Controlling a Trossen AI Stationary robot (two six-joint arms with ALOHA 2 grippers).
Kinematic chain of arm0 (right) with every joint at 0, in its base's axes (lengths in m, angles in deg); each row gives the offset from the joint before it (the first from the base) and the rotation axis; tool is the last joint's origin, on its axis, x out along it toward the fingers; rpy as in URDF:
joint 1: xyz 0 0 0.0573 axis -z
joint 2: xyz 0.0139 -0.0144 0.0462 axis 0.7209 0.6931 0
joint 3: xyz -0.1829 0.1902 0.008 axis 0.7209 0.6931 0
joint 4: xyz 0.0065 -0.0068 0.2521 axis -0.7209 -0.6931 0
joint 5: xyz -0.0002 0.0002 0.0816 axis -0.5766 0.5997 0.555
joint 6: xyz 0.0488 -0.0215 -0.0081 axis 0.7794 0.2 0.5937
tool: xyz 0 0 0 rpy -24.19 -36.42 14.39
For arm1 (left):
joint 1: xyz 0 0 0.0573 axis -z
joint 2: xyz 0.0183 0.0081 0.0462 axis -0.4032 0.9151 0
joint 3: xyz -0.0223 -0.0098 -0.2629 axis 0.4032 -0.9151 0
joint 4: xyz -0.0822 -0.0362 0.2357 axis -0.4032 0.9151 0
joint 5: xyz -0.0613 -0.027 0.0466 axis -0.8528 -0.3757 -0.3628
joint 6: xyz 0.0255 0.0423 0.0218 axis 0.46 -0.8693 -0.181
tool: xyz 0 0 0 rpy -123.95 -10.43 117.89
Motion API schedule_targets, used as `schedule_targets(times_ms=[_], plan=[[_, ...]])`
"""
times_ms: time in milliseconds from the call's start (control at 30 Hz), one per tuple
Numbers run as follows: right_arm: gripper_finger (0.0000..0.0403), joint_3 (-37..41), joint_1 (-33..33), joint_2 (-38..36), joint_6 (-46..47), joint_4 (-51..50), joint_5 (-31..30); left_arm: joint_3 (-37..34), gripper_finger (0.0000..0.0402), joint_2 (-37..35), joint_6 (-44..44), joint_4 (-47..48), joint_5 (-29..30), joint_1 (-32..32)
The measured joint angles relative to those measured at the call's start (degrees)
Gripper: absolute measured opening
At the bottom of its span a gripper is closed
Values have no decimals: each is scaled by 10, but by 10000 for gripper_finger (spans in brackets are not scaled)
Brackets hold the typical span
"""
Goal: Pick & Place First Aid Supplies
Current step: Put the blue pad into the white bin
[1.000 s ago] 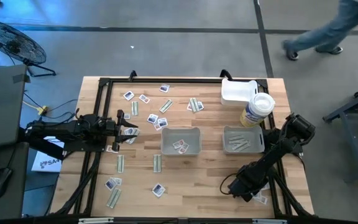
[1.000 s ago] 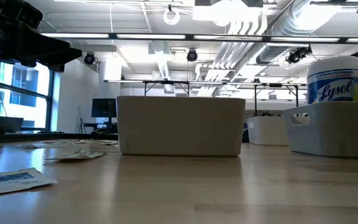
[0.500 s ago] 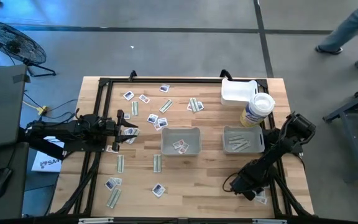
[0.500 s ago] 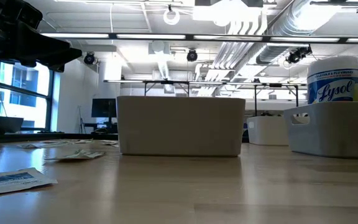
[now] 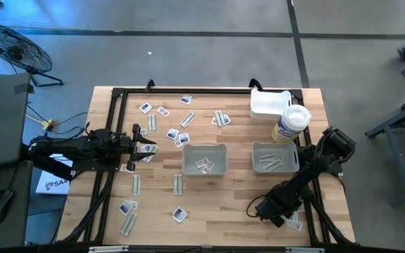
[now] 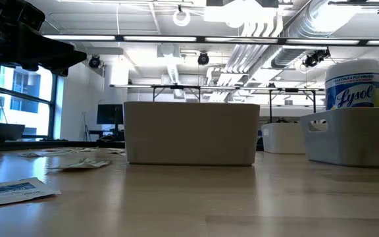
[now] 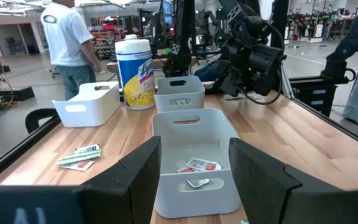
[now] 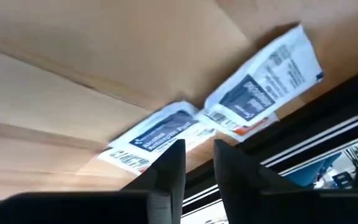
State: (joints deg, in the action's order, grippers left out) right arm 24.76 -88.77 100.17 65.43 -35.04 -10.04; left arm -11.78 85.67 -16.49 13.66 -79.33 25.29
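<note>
Packets (image 8: 263,81) are thin, light, floppy foil: we judge they lie flat, slide on wood and bend rather than break, so pinch an overhanging edge, not the face. A few lie at the bench's (image 5: 223,225) front edge near its right corner, under the right gripper (image 8: 196,163), jaws narrowly parted with nothing visibly between them yet. More lie scattered across the left half. Left gripper (image 7: 191,177) hangs half open and empty near the left edge, facing the middle tray (image 7: 194,134).
</note>
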Motion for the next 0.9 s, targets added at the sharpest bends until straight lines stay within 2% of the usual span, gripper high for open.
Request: schedule_targets(times_ms=[200,333,567,900], plan=[[105,3,8,0,-40,-7,-45,0,186,0,0,0,0,0],[114,3,14,0,-47,-16,-49,0,186,0,0,0,0,0],[108,3,18,0,-73,-50,-60,0,186,0,0,0,0,0],[91,44,19,-4,-94,-18,-67,0,186,0,0,0,0,0]])
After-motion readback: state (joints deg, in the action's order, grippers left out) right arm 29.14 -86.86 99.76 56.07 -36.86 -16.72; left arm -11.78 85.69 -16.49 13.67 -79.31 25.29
